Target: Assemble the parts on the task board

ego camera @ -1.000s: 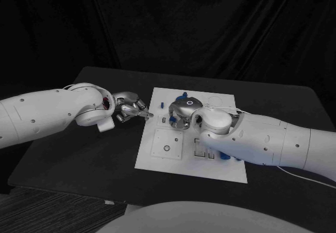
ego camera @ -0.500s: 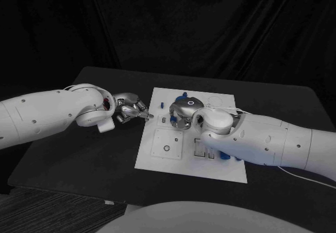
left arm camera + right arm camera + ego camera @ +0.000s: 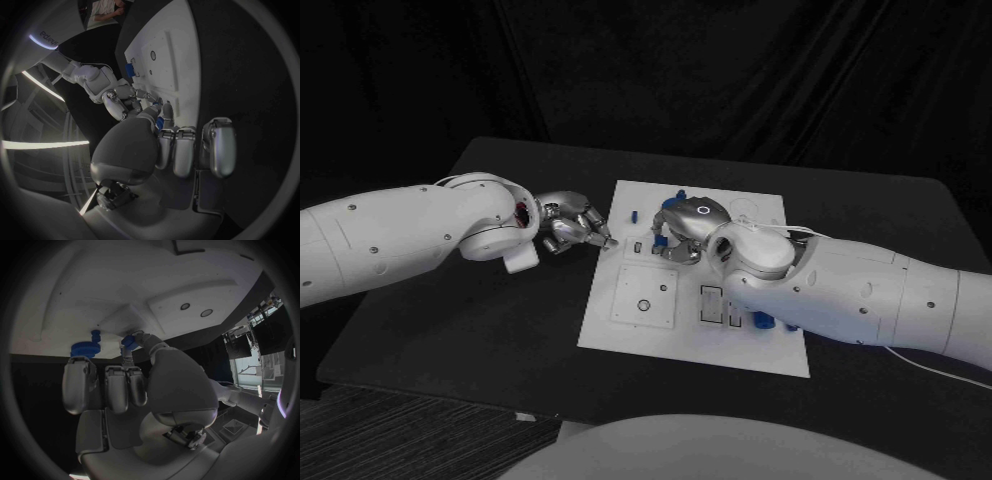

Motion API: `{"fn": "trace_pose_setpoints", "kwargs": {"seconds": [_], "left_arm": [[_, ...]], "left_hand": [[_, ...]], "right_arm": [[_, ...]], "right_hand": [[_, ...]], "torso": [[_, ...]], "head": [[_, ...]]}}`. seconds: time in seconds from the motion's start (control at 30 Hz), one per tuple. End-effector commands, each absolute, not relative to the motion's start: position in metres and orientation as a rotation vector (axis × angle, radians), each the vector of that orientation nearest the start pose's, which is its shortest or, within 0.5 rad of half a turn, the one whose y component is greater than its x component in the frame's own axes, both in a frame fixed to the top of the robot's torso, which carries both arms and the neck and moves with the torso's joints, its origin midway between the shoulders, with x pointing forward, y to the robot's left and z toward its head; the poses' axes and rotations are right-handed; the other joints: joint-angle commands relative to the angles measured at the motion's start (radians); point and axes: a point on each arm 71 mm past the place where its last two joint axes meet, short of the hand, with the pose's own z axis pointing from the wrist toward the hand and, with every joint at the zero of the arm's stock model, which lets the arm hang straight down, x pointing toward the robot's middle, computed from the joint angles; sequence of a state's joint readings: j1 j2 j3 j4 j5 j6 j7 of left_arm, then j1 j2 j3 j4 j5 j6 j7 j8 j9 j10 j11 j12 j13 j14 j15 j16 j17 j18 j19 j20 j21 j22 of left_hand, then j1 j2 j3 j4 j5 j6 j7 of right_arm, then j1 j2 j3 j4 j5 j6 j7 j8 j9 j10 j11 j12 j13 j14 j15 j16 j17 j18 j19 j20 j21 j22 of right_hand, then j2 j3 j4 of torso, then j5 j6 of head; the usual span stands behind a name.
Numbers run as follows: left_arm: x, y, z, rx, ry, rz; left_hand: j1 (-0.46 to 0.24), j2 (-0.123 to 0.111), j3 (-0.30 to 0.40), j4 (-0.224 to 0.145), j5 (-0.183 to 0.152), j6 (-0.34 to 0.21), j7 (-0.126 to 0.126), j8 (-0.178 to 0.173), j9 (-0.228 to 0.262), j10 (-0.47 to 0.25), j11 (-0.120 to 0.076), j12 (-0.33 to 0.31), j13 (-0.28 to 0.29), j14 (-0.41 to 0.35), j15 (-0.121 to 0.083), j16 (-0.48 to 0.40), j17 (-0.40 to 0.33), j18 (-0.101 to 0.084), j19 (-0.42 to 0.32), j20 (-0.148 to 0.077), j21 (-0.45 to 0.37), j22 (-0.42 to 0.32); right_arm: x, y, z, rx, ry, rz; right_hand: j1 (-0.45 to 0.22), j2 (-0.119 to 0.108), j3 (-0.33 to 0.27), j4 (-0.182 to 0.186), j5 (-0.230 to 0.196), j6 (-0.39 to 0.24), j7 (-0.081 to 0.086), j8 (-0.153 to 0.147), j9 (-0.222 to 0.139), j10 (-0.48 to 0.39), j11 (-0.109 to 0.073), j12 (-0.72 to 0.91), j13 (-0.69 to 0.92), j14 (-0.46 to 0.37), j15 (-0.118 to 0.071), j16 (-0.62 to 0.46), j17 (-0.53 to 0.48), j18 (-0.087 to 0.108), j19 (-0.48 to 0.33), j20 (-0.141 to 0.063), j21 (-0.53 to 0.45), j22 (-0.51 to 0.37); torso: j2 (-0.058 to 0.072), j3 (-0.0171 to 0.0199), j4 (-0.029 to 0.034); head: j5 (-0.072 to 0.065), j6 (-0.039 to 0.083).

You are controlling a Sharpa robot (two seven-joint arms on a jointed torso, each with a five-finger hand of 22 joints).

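board: white task board [image 3: 635, 330] lies mid-table on black table [image 3: 473, 330], long axis running near-far; raised square plate w/ small round hole at its near-left, slots to the right of that.
L hand: left hand [image 3: 570, 224] sits just off board's left edge, toward far half. Fingers curled in; fingertip at the board edge. In L wrist view a small blue part [image 3: 160, 123] shows beyond thumb and finger, so it's not pinching it; L hand [image 3: 169, 150] w/ other fingers folded side by side.
R hand: right hand [image 3: 678, 232] over far-middle of board, palm down, fingers bent toward the surface. R wrist view: right hand [image 3: 134, 385] has thumb and a finger tip closed on a small blue piece [image 3: 129, 341], held close to board [image 3: 94, 300]; whether piece touches board – can't tell.
other parts: blue gear-like part [image 3: 82, 348] w/ a peg on top stands at board's edge next to R hand's fingers. Blue bit [image 3: 679, 194] at far edge of board, another blue piece [image 3: 762, 321] near R forearm at board's right side, partly hidden by arm.
hands apart: L and R hands near each other, not touching.
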State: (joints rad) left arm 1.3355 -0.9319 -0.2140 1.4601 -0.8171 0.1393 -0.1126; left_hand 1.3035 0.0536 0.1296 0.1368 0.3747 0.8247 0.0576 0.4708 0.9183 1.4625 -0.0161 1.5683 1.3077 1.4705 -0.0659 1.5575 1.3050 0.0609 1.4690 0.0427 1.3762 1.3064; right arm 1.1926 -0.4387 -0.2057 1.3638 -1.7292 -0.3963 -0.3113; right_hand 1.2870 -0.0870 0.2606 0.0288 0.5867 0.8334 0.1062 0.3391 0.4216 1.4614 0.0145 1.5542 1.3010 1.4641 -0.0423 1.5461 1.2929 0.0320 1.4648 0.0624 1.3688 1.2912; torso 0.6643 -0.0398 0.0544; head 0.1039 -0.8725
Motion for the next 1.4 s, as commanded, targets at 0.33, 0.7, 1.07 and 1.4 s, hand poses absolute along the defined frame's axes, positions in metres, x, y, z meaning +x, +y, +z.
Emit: {"fn": "trace_pose_setpoints", "kwargs": {"seconds": [0.33,0.7,1.07,1.4], "left_arm": [[0.477,0.241,-0.201,-0.104,2.098,-1.061],[0.472,0.230,-0.204,-0.051,2.081,-1.116],[0.469,0.228,-0.207,-0.042,2.097,-1.130],[0.470,0.227,-0.206,-0.044,2.083,-1.130]], "left_hand": [[0.092,-0.049,0.130,-0.083,0.026,-0.141,0.088,-0.283,-0.354,0.108,0.064,0.002,0.263,0.100,0.054,0.013,0.266,-0.012,-0.010,0.052,-0.013,0.200],[0.063,-0.079,0.240,-0.105,0.023,-0.217,0.056,-0.386,-0.571,0.108,0.038,0.002,0.263,0.100,0.034,0.013,0.266,-0.013,-0.009,0.037,-0.004,0.201],[0.052,-0.081,0.254,-0.106,0.024,-0.226,0.060,-0.397,-0.612,0.108,0.039,0.002,0.263,0.100,0.034,0.013,0.266,-0.014,-0.005,0.035,0.002,0.203],[0.041,-0.075,0.271,-0.103,0.028,-0.188,0.081,-0.399,-0.631,0.108,0.053,0.002,0.263,0.100,0.043,0.013,0.266,-0.015,-0.005,0.040,0.002,0.203]], "right_arm": [[0.450,-0.056,-0.205,-0.250,1.356,0.894],[0.443,-0.060,-0.195,-0.183,1.310,0.978],[0.447,-0.062,-0.197,-0.172,1.319,0.964],[0.449,-0.061,-0.201,-0.177,1.370,0.942]], "right_hand": [[0.013,0.001,0.027,-0.003,-0.009,0.066,-0.023,0.099,0.117,0.109,-0.005,0.017,0.270,0.107,-0.011,0.025,0.278,0.021,0.007,-0.004,-0.007,0.209],[0.007,-0.001,0.026,-0.002,-0.013,0.068,-0.025,0.100,0.122,0.109,-0.006,0.017,0.270,0.107,-0.012,0.025,0.278,0.021,0.006,-0.006,-0.008,0.209],[0.005,-0.001,0.026,-0.002,-0.020,0.066,-0.025,0.099,0.123,0.109,-0.006,0.017,0.270,0.107,-0.013,0.025,0.278,0.021,0.006,-0.007,-0.010,0.209],[0.003,0.000,0.027,-0.001,-0.029,0.063,-0.024,0.096,0.124,0.109,-0.006,0.017,0.270,0.107,-0.013,0.025,0.278,0.022,0.004,-0.007,-0.014,0.208]], "torso": [[-0.002,0.0012,-0.0022],[0.000,0.0001,-0.0030],[-0.001,0.0010,-0.0019],[0.001,-0.0004,-0.0003]], "head": [[0.000,0.000],[-0.003,0.000],[-0.010,0.000],[-0.006,0.000]]}}
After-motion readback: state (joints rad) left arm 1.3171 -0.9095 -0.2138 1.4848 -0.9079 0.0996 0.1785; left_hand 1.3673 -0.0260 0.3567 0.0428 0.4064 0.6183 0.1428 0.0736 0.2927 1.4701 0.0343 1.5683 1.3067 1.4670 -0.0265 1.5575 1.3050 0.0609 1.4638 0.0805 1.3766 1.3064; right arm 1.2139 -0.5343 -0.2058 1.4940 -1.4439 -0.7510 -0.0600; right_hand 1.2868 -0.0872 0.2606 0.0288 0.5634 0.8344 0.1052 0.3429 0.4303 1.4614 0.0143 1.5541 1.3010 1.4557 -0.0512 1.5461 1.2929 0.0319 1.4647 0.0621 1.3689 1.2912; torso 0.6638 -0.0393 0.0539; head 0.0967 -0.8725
